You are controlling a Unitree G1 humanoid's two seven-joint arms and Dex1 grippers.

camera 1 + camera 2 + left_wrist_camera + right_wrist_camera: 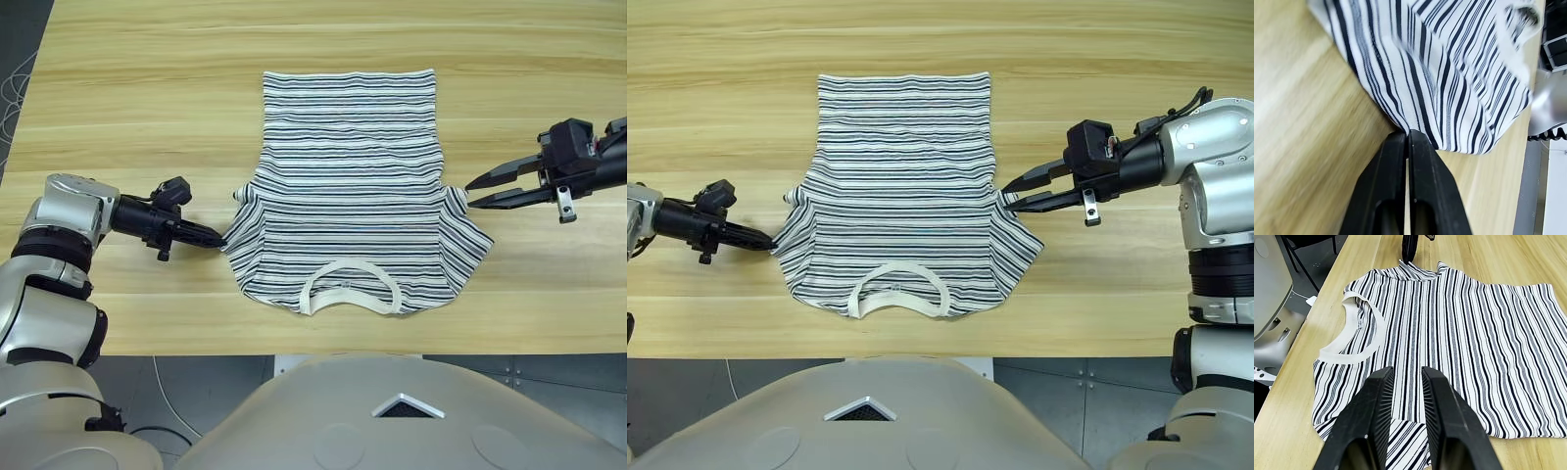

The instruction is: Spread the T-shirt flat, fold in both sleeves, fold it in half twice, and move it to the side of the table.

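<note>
Left fingers [1408,147] closed, pinching T-shirt [348,166] sleeve edge [1396,120]; right fingers [1387,389] open at other sleeve [462,233]. I judge sleeve fold starting: right must grip next.

Pale cables [12,78] loop on the dark floor [24,24], and black chair legs [1301,265] stand on it.

The right gripper's [1407,375] jaws stand apart over the striped T-shirt [1459,333], which lies on the tabletop [1488,254], collar near its edge.

Left gripper [1407,133] tips at T-shirt [1449,73] edge; pinch visible.
</note>
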